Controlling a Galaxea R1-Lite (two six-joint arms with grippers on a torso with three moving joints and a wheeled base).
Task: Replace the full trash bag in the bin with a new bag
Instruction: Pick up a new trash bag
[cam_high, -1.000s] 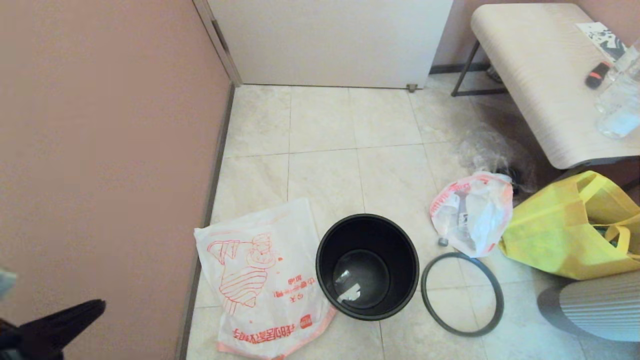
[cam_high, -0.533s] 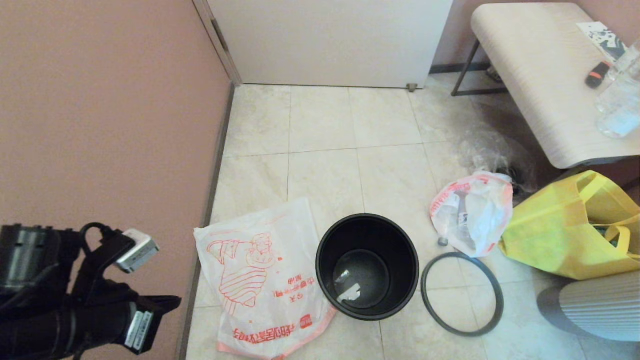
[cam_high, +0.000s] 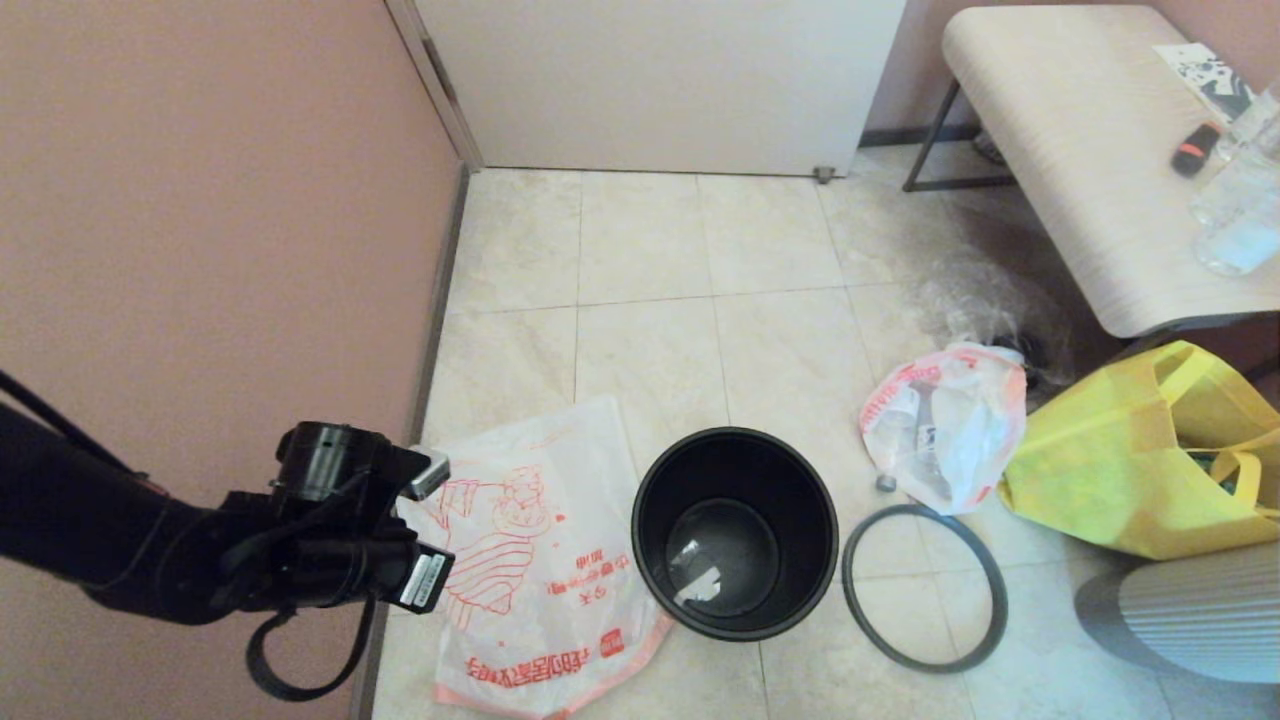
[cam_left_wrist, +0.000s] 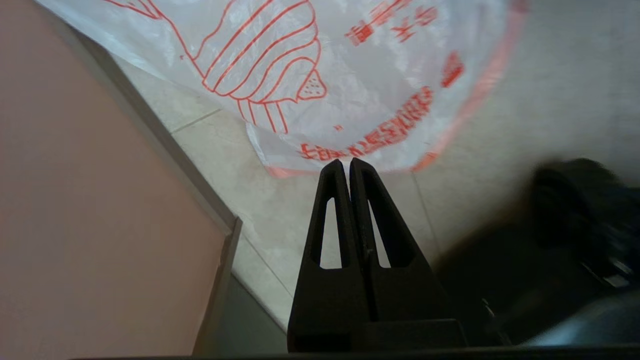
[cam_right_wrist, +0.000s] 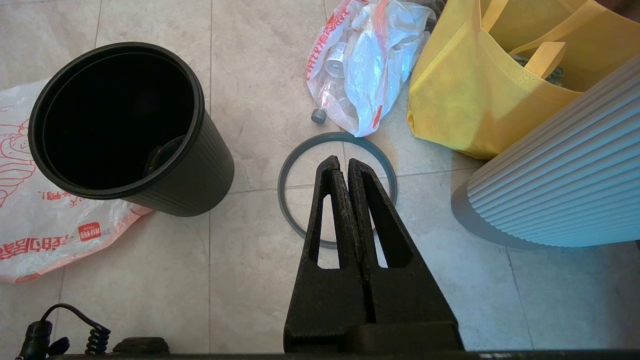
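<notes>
The empty black bin (cam_high: 735, 530) stands upright on the tiled floor, and its grey hoop (cam_high: 925, 588) lies flat just to its right. Beyond the hoop lies the lumpy full trash bag (cam_high: 945, 425), with bottles showing through. Left of the bin, by the wall, the new bag (cam_high: 530, 560) is spread flat, showing its red figure. My left wrist (cam_high: 340, 540) hovers over that bag's left edge. The left gripper (cam_left_wrist: 347, 162) is shut and empty, its tips above the bag's pink edge (cam_left_wrist: 350, 75). The right gripper (cam_right_wrist: 341, 161) is shut and empty, pointing towards the hoop (cam_right_wrist: 300, 165).
A yellow fabric tote (cam_high: 1150, 450) sits right of the full bag, with a white ribbed object (cam_high: 1200, 620) in front of it. A bench (cam_high: 1090, 150) with bottles stands at the back right, and a crumpled clear bag (cam_high: 975, 300) lies under its edge. The pink wall (cam_high: 200, 250) runs along the left.
My left arm has swung in from the lower left corner towards the right, and its wrist is now over the new bag's left edge. Bags, bin and hoop have not moved.
</notes>
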